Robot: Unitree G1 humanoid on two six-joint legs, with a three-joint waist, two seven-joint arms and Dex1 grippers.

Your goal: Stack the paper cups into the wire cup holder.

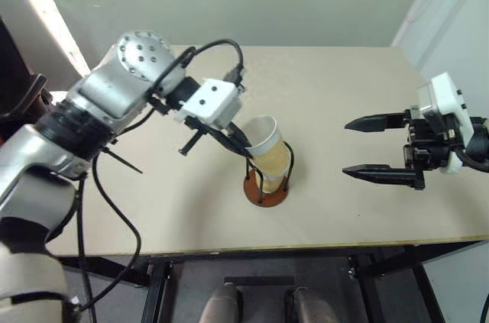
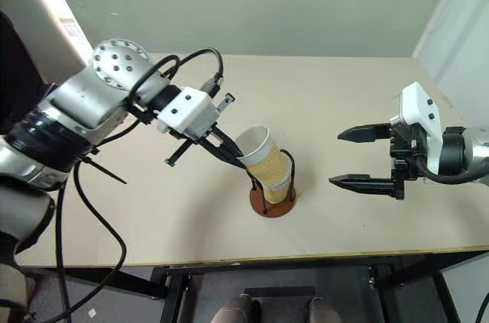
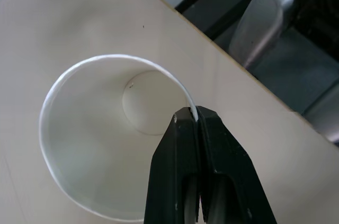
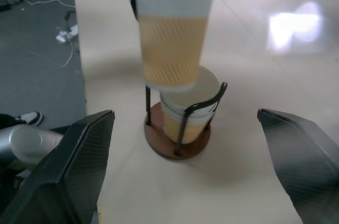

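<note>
Just above the wire cup holder (image 1: pixel 267 179), the left hand (image 1: pixel 243 142) pinches the white rim of a paper cup (image 4: pixel 172 44) between its closed fingers, holding it tilted over the cups (image 4: pixel 186 108) already nested between the two black wire loops. That holder stands on its reddish-brown disc base near the middle of the pale surface (image 1: pixel 344 94). Well apart on the right side, the right hand (image 1: pixel 376 149) hangs above the surface with its two fingers spread wide and nothing between them, pointing toward the holder.
</note>
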